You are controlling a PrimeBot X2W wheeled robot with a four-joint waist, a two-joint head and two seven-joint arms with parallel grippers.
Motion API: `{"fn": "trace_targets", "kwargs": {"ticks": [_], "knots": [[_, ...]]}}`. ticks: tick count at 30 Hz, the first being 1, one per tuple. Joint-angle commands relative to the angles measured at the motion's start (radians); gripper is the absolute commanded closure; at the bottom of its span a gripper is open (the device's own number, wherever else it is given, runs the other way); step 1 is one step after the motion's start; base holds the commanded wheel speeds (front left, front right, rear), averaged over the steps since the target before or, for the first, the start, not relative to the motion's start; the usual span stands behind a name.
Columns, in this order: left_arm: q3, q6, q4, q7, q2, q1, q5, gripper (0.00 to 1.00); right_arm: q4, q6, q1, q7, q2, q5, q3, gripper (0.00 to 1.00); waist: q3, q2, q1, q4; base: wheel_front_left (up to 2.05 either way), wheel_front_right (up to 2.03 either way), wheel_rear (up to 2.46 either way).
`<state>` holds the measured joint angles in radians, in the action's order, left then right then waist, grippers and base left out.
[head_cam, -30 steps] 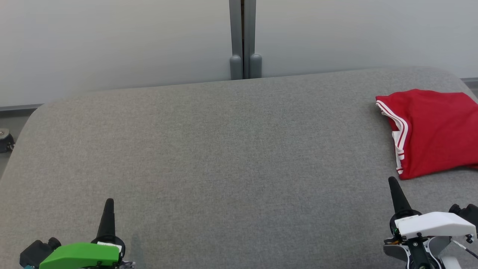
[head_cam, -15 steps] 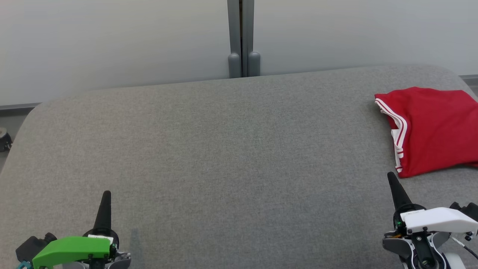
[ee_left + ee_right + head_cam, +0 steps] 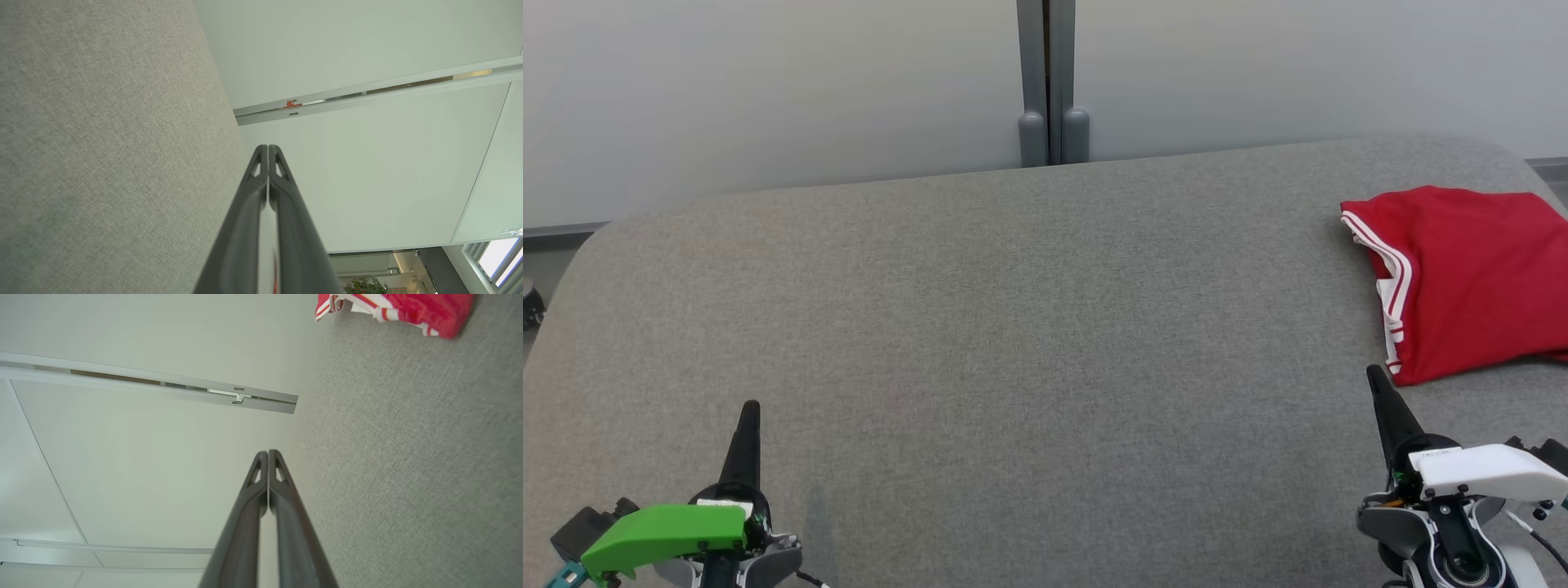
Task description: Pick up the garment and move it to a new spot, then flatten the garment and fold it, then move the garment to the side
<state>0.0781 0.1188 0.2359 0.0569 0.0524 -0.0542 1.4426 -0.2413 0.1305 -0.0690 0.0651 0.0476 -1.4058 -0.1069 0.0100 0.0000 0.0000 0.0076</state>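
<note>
The garment (image 3: 1470, 273) is red with white striped trim and lies folded at the right edge of the grey padded table (image 3: 1013, 343). Its striped edge also appears in the right wrist view as the garment (image 3: 412, 308) near the top. My right gripper (image 3: 1374, 376) is shut and empty, its tip just short of the garment's near left corner. In its own view the right gripper (image 3: 268, 452) has both fingers pressed together. My left gripper (image 3: 750, 406) stands shut and empty at the lower left, far from the cloth. The left wrist view shows the left gripper (image 3: 268, 147) with its fingers closed.
Pale wall panels with a grey vertical post (image 3: 1046, 82) stand behind the table's far edge. A dark round object (image 3: 529, 302) sits on the floor off the table's left side.
The camera has tilted slightly, shifting the whole picture. Both grippers have barely moved and stay shut; the garment lies as before.
</note>
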Motion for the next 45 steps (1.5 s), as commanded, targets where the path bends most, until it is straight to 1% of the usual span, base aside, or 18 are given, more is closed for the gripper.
{"fn": "trace_targets", "kwargs": {"ticks": [1,26,45], "knots": [[0.007,0.007,0.0,0.006,0.008,-0.025,0.022,1.0,0.001,0.001,-0.021,0.007,0.004,-0.024,-0.003,1.0,-0.001,0.0,0.0,0.0,0.0,0.0,0.0],[0.032,0.015,0.011,0.056,0.007,-0.064,0.182,1.0,-0.005,0.0,-0.044,0.054,0.004,-0.213,-0.009,1.0,-0.013,0.0,0.0,-0.008,0.0,0.0,0.0],[0.034,0.015,0.01,0.055,0.005,-0.062,0.175,1.0,-0.005,0.0,-0.043,0.053,0.004,-0.21,-0.009,1.0,-0.013,0.0,0.0,-0.008,0.0,0.0,0.0]]}}
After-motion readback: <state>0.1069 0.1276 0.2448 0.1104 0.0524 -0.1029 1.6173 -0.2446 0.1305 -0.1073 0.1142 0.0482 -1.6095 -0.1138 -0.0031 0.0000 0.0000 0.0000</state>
